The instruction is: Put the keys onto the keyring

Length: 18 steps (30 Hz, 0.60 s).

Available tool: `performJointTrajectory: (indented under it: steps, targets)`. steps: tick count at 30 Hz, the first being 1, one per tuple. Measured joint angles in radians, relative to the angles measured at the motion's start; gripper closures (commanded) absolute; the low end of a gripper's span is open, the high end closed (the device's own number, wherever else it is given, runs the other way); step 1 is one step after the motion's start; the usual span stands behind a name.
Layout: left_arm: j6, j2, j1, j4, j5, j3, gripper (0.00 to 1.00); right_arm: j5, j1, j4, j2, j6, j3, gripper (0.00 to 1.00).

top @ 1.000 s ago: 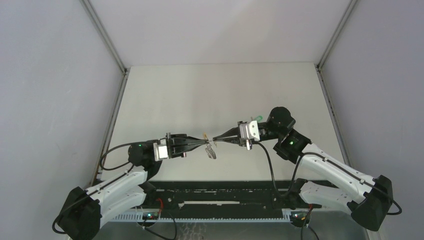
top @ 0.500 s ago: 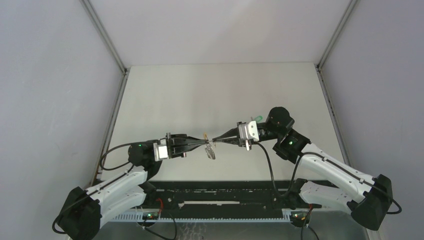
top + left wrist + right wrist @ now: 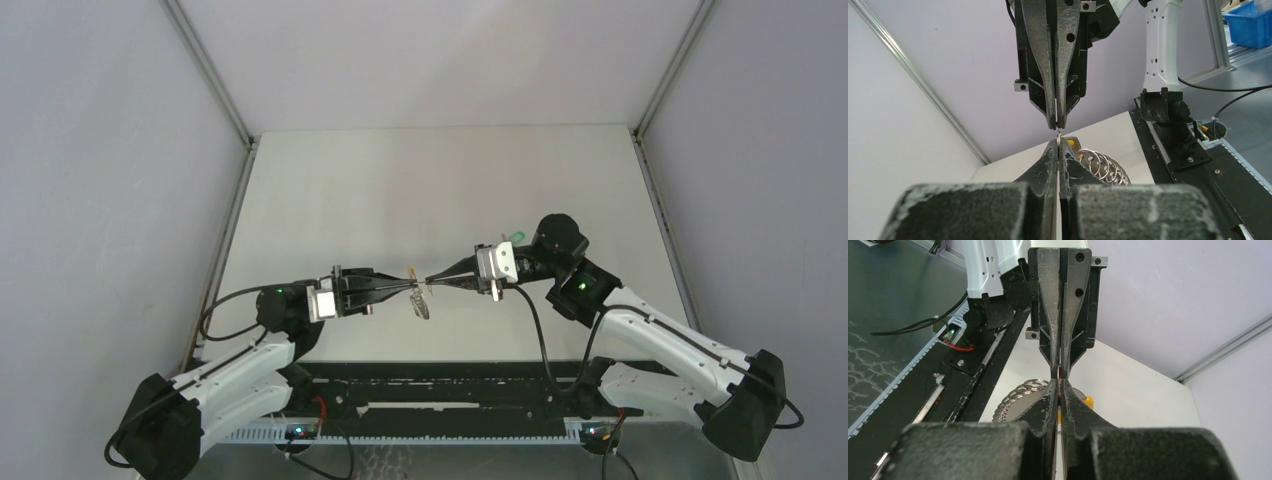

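Note:
My two grippers meet tip to tip above the table's middle. The left gripper (image 3: 414, 287) is shut on the keyring (image 3: 422, 305), which hangs below the tips as a grey ring strung with several small wire loops (image 3: 1104, 168). Its yellow section (image 3: 1071, 145) shows just behind my left fingertips. The right gripper (image 3: 430, 279) is shut too; a thin orange strip in its jaw gap (image 3: 1060, 390) looks like the orange key held edge-on. A thin metal sliver (image 3: 1058, 134) bridges both pairs of tips. A small green piece (image 3: 515, 235) shows behind the right wrist; whether it is the green key I cannot tell.
The pale table (image 3: 440, 190) is walled by grey panels at the back and both sides. A black rail (image 3: 450, 385) carrying the arm bases and cables runs along the near edge.

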<state>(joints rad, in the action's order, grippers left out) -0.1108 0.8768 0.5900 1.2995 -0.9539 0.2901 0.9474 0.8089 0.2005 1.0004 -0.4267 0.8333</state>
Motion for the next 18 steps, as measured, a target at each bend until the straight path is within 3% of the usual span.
performJointTrajectory:
  steps: [12, 18]
  targets:
    - [0.002, -0.001, 0.000, 0.000, 0.000, 0.000, 1.00, -0.006, 0.000, -0.004, -0.005, 0.004, 0.000, 1.00]
    - [0.055, -0.018, 0.000, -0.041, 0.034, 0.000, 1.00, -0.114, 0.000, -0.066, -0.005, 0.009, 0.001, 1.00]
